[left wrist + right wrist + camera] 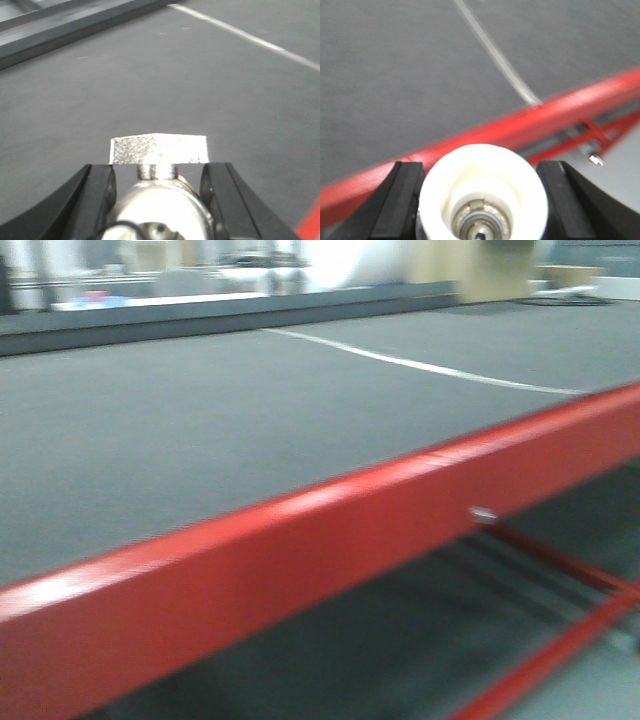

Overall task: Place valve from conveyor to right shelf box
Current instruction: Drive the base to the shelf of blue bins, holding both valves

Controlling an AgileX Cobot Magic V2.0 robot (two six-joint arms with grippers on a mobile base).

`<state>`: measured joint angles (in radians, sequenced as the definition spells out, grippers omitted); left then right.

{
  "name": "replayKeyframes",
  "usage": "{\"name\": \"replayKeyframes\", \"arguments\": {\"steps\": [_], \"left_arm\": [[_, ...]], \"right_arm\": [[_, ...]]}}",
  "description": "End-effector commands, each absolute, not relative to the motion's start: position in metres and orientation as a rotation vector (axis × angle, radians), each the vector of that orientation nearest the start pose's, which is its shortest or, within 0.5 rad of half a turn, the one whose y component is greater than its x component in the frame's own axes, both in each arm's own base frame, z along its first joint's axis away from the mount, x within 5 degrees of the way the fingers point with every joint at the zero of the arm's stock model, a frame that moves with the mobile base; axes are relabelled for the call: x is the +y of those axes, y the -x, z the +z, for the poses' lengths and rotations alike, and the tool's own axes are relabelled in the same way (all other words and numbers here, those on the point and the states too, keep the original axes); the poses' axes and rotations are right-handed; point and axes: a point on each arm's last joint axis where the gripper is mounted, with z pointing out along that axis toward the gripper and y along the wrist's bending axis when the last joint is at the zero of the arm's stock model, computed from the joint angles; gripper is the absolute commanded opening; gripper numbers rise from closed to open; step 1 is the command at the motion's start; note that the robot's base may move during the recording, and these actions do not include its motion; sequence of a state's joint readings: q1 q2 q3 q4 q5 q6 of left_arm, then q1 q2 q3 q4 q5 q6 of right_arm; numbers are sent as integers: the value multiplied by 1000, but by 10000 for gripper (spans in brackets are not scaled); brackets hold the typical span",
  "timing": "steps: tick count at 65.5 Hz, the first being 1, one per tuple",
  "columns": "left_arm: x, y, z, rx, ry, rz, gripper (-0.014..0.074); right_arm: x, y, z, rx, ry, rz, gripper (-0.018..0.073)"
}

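The coming move turns on where the right shelf and its box lie from the loaded fingers, and no view shows either, so the direction cannot be told. The valve (160, 197), a shiny metal one, sits between the left fingers (97, 200), which are closed narrowly on its rounded body. It is carried in the air over the desk (200, 440), not lying on any belt. Its stem points forward, away from the wrist, and its flat handle (159, 149) lies crosswise, with its long axis running from one finger towards the other. The right fingers (400, 200) grip a white round piece (482, 162) with a metal core. It may be a second valve, but that cannot be settled from here. It hangs just above the desk's red frame (530, 122). Going by the shelf's name alone, the right arm is probably the nearer one. A dark rail (75, 25) runs along the desk's far side; whether the conveyor lies behind it is unclear. Counted: one metal valve, one white piece, two pairs of fingers, both full, one white line (420, 365) across the desk, and no shelf or box in sight.
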<state>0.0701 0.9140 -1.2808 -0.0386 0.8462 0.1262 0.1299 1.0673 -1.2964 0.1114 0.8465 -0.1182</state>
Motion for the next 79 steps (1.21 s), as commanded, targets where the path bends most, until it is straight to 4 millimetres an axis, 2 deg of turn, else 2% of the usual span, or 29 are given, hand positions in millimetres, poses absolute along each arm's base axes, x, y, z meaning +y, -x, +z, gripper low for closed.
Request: {"name": "replayKeyframes", "arguments": {"steps": [1,79], "left_arm": [[7,-155,474,1893,-43,70,-111],[7,-155,474,1891,-43,70,-111]], "right_arm": [[33,-202,456,1986,223,126,-153],[33,-202,456,1986,223,126,-153]]}}
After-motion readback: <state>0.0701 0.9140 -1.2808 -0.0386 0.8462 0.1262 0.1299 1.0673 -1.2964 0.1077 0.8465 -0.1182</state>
